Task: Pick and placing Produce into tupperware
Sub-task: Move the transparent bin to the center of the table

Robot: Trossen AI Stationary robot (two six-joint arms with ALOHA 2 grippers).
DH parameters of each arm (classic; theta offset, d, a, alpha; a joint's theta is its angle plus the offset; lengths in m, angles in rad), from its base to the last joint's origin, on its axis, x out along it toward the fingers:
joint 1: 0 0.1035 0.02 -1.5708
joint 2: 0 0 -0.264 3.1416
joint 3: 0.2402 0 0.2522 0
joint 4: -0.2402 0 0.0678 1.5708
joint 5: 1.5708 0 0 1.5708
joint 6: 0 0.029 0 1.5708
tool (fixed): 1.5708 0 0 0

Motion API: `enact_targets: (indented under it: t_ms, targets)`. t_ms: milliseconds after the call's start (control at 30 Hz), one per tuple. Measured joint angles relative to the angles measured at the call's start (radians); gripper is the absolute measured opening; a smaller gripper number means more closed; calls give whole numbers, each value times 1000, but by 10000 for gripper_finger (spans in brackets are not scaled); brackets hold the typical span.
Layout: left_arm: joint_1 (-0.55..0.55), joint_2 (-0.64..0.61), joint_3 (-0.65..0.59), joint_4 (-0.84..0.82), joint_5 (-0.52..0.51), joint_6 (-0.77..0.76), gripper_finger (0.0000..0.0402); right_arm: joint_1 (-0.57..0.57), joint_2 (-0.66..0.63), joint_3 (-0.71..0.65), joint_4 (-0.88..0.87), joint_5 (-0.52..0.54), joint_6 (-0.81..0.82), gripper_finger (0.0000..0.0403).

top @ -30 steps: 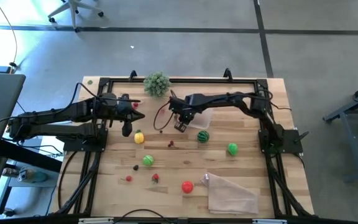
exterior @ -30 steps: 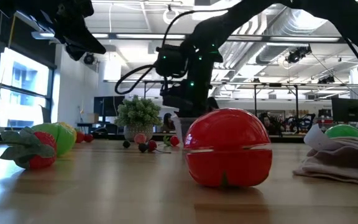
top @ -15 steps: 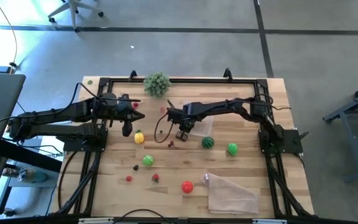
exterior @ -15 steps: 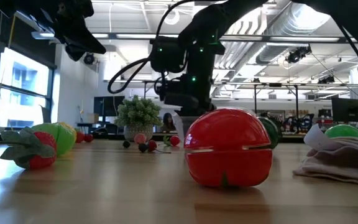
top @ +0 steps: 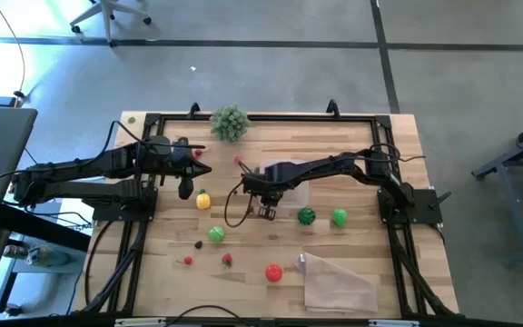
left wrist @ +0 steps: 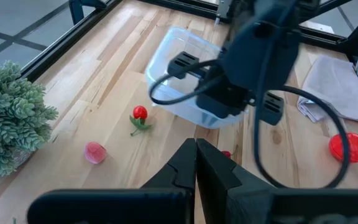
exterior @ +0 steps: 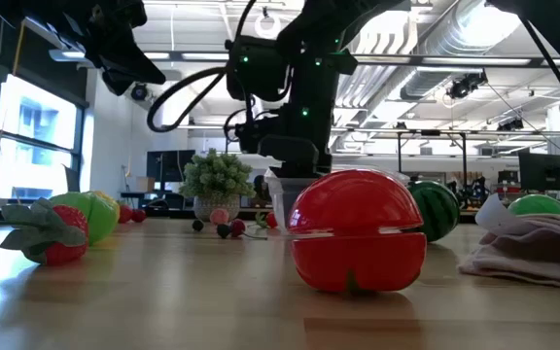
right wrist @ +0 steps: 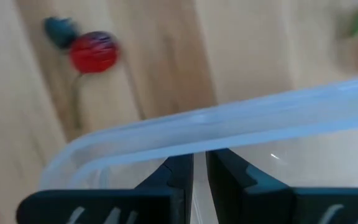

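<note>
Right wrist view, right end effector (right wrist: 199, 168) pinched on clear tupperware (right wrist: 229, 124) rim, nothing visible inside, left end effector (left wrist: 196, 163) closed empty.

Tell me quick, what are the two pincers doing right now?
Left pincer: closed, holding nothing, waiting at the table's left side.
Right pincer: closed on the rim of the clear tupperware.

Tupperware (top: 293, 174) mostly under right arm

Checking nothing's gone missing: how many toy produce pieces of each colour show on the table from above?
Red: 6
Green, melon included: 3
Yellow: 1
Dark: 2
Total: 12
</note>
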Motion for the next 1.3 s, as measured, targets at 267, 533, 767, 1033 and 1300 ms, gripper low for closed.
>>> enact_targets:
  t_ms: [267, 533, 767, 1033, 1300]
  targets:
    - [0, 0, 0, 0, 0, 0, 1, 38, 0, 0, 21, 0, -52, 34]
    - [0, 0, 0, 0, 0, 0, 1, 51, 0, 31, 25, 15, -111, 34]
    - [0, 0, 0, 0, 0, -3, 1, 67, -1, 108, -32, 67, -123, 34]
    - [0, 0, 0, -3, 0, -3, 1, 69, -2, 116, -32, 30, -131, 34]
    - [0, 0, 0, -7, 0, -3, 1, 99, -1, 116, -28, 4, -131, 34]
